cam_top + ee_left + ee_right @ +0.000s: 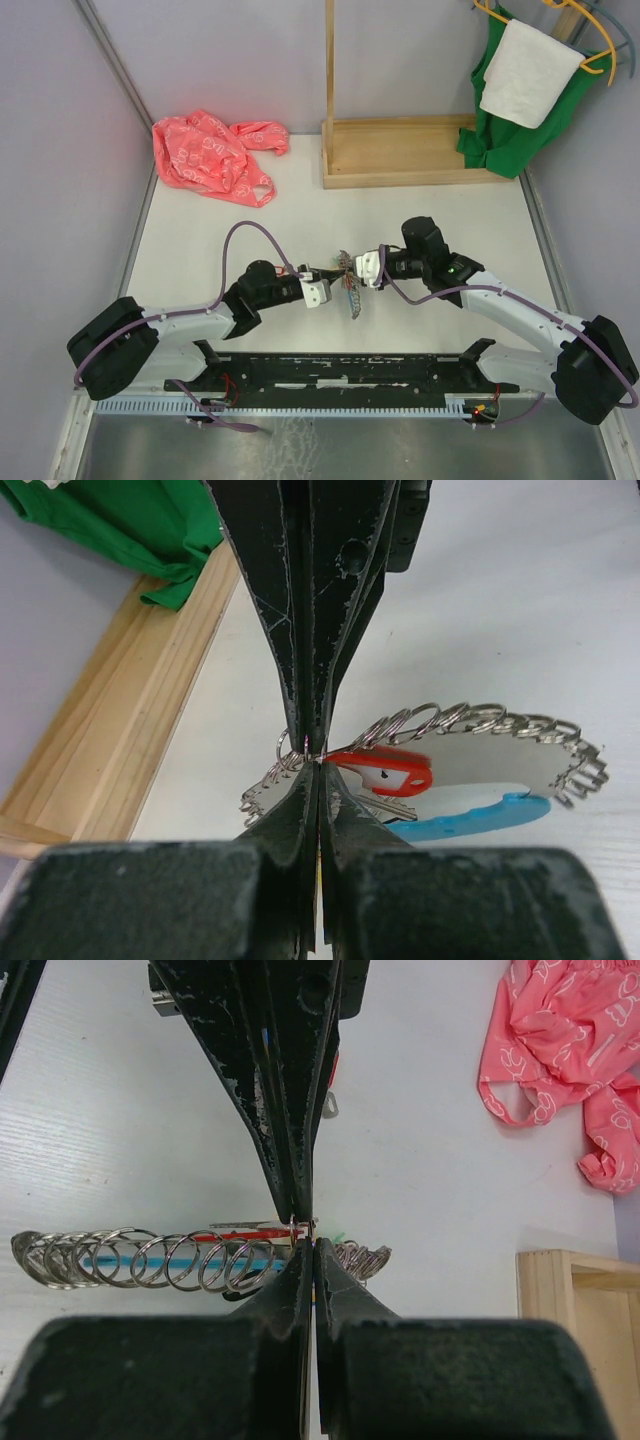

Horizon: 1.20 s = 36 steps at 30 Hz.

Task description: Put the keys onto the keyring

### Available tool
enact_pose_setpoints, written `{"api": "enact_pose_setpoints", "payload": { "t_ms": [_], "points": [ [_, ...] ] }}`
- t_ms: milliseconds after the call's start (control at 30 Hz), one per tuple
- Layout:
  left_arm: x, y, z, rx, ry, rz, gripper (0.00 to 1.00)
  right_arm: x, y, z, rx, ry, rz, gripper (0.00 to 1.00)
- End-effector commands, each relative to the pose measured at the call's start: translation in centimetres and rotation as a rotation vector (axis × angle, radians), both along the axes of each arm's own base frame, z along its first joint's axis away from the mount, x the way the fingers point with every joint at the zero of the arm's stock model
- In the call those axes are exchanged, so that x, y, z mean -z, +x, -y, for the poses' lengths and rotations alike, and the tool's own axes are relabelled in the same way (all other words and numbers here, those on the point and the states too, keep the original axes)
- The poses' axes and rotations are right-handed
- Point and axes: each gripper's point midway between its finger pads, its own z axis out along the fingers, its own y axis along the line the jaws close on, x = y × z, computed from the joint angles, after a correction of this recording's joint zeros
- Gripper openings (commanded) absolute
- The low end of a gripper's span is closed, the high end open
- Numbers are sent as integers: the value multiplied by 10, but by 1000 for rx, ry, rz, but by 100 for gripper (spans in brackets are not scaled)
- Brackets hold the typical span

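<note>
Both claws pinched shut on the keyring, tip to tip, over the middle of the surface.

My left claw (312, 758) is fully closed on the thin wire coil of the keyring (480, 720). My right claw (305, 1230) is closed just as tight on the same coil from the other side, though I cannot tell whether it also nips a key's small ring. A red-tagged key (395, 772) hangs beside the pinch, and the loop sags toward the surface (440, 220). I judge the ring light, floppy and slick, so I would hold the bare metal coil near the joint, not the blue sleeve (460, 820).
</note>
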Motion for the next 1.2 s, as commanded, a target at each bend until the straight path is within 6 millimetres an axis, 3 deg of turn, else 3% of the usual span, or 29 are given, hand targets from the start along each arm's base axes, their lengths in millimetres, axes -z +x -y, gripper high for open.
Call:
{"api": "enact_pose_setpoints", "payload": {
  "t_ms": [0,367,1167],
  "points": [
    [-25,2,4,-20,-86,15,3,-33,-2,-11,-40,87,89,1],
    [-15,11,-7,-94,-18,4,3,-32,3,3,39,55,107,1],
    [-24,7,0,-59,-76,-21,3,-28,10,-3,43,69,100,1]
  ]
}}
